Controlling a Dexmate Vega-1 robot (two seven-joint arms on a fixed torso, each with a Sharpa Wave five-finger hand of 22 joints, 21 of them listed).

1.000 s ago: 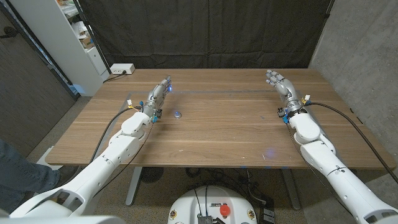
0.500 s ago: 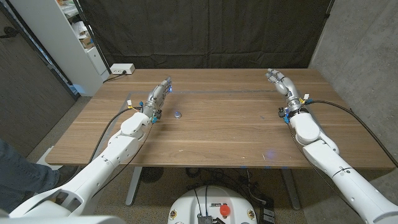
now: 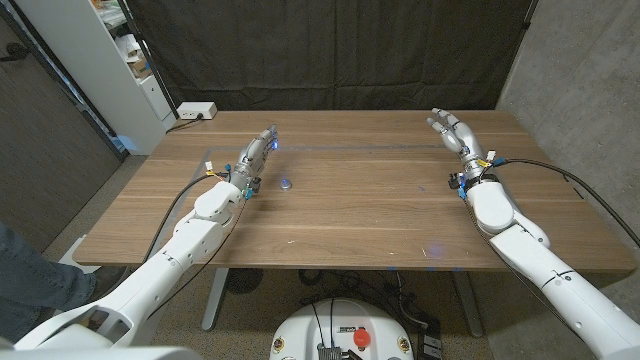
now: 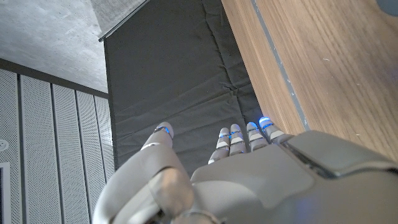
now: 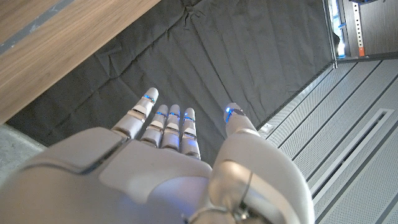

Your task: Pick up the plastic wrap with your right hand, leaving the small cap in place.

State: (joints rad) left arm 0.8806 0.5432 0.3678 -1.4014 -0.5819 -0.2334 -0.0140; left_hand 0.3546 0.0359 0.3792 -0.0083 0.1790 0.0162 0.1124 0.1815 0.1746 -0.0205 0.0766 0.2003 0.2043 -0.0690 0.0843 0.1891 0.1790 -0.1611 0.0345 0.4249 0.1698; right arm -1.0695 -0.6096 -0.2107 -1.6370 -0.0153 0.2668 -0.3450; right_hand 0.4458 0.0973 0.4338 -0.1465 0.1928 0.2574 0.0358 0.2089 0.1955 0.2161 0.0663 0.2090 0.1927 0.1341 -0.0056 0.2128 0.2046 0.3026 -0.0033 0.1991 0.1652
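A small bluish-grey round cap (image 3: 287,183) lies on the wooden table (image 3: 360,210), left of the middle. My left hand (image 3: 258,149) hovers edge-down just left of and beyond the cap, fingers straight and together, holding nothing; its back and fingers (image 4: 239,138) point toward the far table edge. My right hand (image 3: 452,132) hovers over the table's far right part, fingers spread and nothing in it. Its fingers (image 5: 171,121) reach out toward the black curtain.
A white power strip (image 3: 195,111) sits at the table's far left corner. A white shelf (image 3: 110,60) stands to the left, a black curtain (image 3: 330,50) behind, a concrete wall (image 3: 580,80) to the right. A person's leg (image 3: 30,270) shows at the lower left.
My right hand has turned a little and shifted slightly right. The left hand and the cap have stayed put.
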